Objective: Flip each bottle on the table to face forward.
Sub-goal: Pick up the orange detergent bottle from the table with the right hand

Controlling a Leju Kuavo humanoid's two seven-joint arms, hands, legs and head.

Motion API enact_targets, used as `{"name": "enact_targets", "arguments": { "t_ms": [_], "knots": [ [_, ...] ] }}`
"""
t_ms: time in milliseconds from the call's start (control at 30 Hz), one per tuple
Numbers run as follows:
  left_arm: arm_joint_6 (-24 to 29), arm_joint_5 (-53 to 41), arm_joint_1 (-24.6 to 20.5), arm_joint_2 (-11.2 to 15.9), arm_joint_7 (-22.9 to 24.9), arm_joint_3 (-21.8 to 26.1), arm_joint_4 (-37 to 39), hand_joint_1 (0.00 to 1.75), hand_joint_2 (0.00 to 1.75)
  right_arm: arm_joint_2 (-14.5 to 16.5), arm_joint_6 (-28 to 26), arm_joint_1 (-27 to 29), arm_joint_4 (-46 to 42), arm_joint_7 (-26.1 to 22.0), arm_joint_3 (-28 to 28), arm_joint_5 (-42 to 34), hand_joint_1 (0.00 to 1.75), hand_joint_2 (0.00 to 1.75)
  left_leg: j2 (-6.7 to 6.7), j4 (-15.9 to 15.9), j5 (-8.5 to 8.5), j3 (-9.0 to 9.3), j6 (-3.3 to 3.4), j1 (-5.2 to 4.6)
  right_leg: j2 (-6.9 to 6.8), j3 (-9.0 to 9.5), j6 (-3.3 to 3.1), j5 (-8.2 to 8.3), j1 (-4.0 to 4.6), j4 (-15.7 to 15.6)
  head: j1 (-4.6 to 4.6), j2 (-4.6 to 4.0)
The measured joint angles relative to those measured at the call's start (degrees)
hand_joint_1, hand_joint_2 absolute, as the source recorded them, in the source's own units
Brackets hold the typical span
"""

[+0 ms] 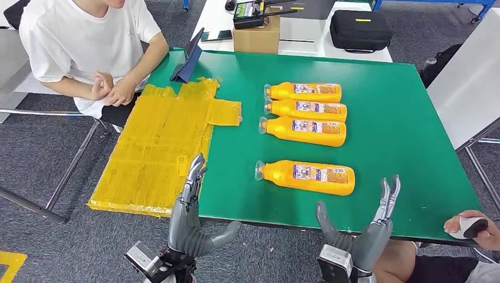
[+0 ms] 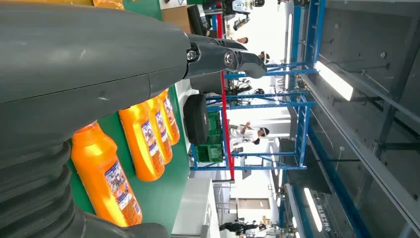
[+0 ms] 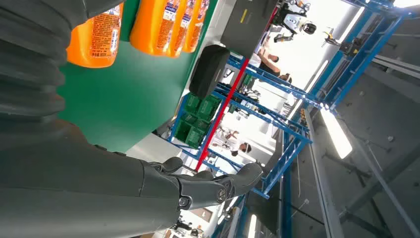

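Note:
Several orange bottles lie on their sides on the green table [image 1: 401,141], caps to the left, labels up. Three lie close together at the middle: the far one [image 1: 303,91], the middle one [image 1: 306,109] and the near one [image 1: 303,130]. A fourth bottle [image 1: 306,176] lies apart, closer to me, and appears again in the left wrist view [image 2: 106,181] and the right wrist view [image 3: 94,37]. My left hand [image 1: 191,212] is raised at the table's near left edge, fingers straight, holding nothing. My right hand [image 1: 368,227] is raised at the near edge, right of the fourth bottle, fingers apart and empty.
A yellow taped sheet [image 1: 162,147] covers the table's left side. A person in a white shirt [image 1: 88,47] sits at the far left beside a propped tablet [image 1: 188,56]. Another person's hand [image 1: 471,227] rests at the near right corner. A cardboard box [image 1: 256,35] and a black case [image 1: 359,29] stand behind.

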Motion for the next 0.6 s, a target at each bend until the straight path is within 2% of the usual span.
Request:
{"name": "enact_targets", "arguments": {
  "t_ms": [433,500,600],
  "knots": [
    [0.19,0.02,0.0,-0.21,0.0,0.0,0.04,0.0,1.75,-0.08,0.02,-0.03,0.21,0.01,0.59,-1.9,0.0,1.75,0.0,0.0,0.0,0.0,0.0,0.0,0.0,0.01,0.0,0.0,0.0,0.0,0.01,0.0],
    [0.85,0.02,0.03,-0.2,0.0,0.01,0.03,0.0,1.75,-0.39,0.03,-0.2,1.81,0.02,1.09,-2.29,0.0,1.75,0.01,0.0,0.0,0.0,0.0,0.0,0.0,0.02,0.0,0.0,0.01,0.0,0.0,0.0],
    [1.95,0.23,0.14,-0.11,0.0,0.06,-0.04,0.0,1.75,-1.23,0.11,-0.84,6.52,0.41,1.79,1.46,0.0,1.75,0.0,0.0,0.0,0.0,0.0,0.01,0.0,0.03,0.0,0.0,0.01,0.0,-0.01,0.0]
  ]
}}
